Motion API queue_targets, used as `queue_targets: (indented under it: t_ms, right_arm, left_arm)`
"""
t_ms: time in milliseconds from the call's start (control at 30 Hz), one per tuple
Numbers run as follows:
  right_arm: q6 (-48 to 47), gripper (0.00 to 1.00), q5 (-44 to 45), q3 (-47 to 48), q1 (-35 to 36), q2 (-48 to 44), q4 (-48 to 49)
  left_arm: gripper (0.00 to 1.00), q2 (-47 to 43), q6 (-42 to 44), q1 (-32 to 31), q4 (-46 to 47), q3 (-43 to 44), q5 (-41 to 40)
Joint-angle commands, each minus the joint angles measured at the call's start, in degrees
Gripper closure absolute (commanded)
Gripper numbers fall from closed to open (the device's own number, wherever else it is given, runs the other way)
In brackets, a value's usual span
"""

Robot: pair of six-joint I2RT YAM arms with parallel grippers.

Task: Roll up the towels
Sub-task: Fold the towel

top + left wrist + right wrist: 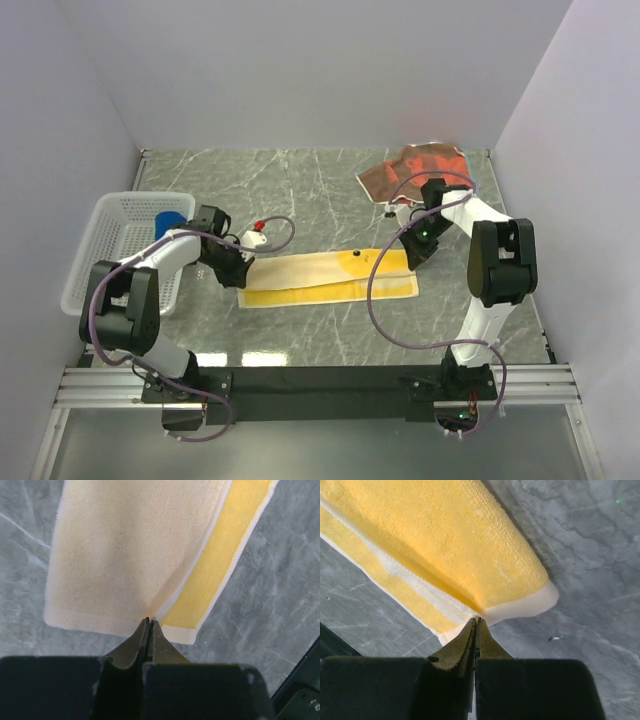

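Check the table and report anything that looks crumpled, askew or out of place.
The patterned towel lies bunched at the far right. The yellow towel is folded unevenly, with a strip of its lower layer showing along one long edge. It puckers where the left tool and right tool pinch its ends.

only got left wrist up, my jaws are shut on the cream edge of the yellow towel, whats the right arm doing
Observer: The right gripper is shut on the opposite end of the same yellow towel, which lies as a long strip across the middle of the table.
Operator: any other towels out there
Observer: The brown-and-orange towel lies crumpled at the far right, beyond the right gripper.
Operator: and the blue one
Observer: The blue towel sits inside the white basket at the left edge.
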Motion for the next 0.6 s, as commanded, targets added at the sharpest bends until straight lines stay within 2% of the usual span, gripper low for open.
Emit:
queue_targets:
  t_ms: [0, 233, 567]
  right_arm:
    - [-0.9, 1.00, 1.3, -1.4, 0.9, -2.8, 3.2]
    - [-0.4, 1.00, 2.0, -0.3, 1.0, -3.1, 1.9]
    - [-1.5, 1.00, 0.9, 3.2, 0.9, -6.9, -3.6]
  left_arm:
    - [0.99, 0.6, -2.6, -1.0, 5.5, -1.2, -3.0]
    - [0.99, 1.7, -3.3, -1.0, 4.0, 0.7, -2.2]
    - [0.99, -3.7, -1.8, -1.0, -4.5, 5.2, 0.0]
